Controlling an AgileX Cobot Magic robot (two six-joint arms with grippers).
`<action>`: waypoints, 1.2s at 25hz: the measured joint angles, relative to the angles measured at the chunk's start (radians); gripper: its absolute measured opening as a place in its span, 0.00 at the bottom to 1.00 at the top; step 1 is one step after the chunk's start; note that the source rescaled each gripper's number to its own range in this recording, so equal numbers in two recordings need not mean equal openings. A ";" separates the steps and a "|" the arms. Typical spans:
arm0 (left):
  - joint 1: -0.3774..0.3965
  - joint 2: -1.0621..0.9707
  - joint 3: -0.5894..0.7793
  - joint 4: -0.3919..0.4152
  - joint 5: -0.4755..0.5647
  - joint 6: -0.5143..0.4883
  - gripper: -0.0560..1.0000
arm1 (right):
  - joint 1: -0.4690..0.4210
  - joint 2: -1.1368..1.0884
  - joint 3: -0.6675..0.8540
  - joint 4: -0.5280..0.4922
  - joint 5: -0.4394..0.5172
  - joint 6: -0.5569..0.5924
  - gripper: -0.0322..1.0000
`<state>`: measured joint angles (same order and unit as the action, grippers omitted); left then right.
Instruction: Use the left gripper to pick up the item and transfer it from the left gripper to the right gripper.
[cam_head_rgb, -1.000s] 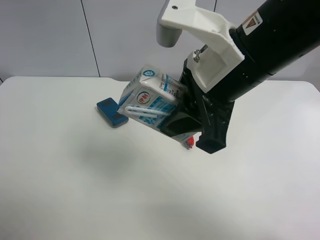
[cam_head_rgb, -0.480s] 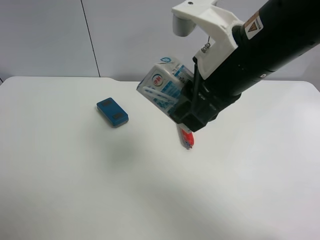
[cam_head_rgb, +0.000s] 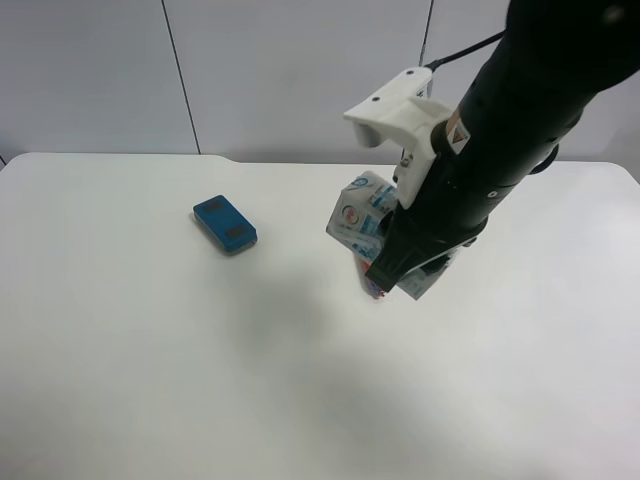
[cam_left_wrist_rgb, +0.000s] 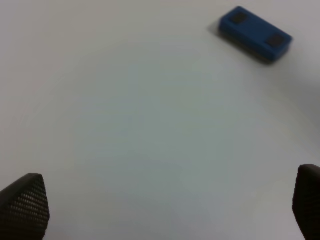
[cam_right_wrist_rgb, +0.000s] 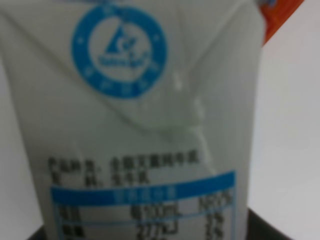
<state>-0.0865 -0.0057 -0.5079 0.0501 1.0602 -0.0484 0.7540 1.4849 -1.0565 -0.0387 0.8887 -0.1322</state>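
Carton (cam_head_rgb: 360, 212) is held tilted above the table (cam_head_rgb: 150, 380), clamped in the right gripper (cam_head_rgb: 405, 268). The left gripper (cam_left_wrist_rgb: 165, 202) is spread wide, empty, well apart, nearer the blue block (cam_left_wrist_rgb: 255, 34).

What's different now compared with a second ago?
The right gripper, still clamped on the carton, carried it toward the exterior high view's right, turning it as it went. Nothing was let go. The blue block has not moved.
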 joint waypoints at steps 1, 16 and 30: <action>0.020 0.000 0.000 0.000 0.000 0.000 1.00 | 0.000 0.023 0.000 0.001 -0.006 0.000 0.04; 0.100 0.000 0.000 -0.001 0.000 0.003 1.00 | 0.000 0.328 0.000 0.009 -0.098 -0.092 0.04; 0.100 0.000 0.000 -0.001 0.000 0.003 1.00 | 0.000 0.322 -0.042 0.008 -0.040 -0.099 0.98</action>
<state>0.0131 -0.0057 -0.5079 0.0486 1.0602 -0.0457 0.7540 1.8066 -1.0980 -0.0308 0.8490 -0.2313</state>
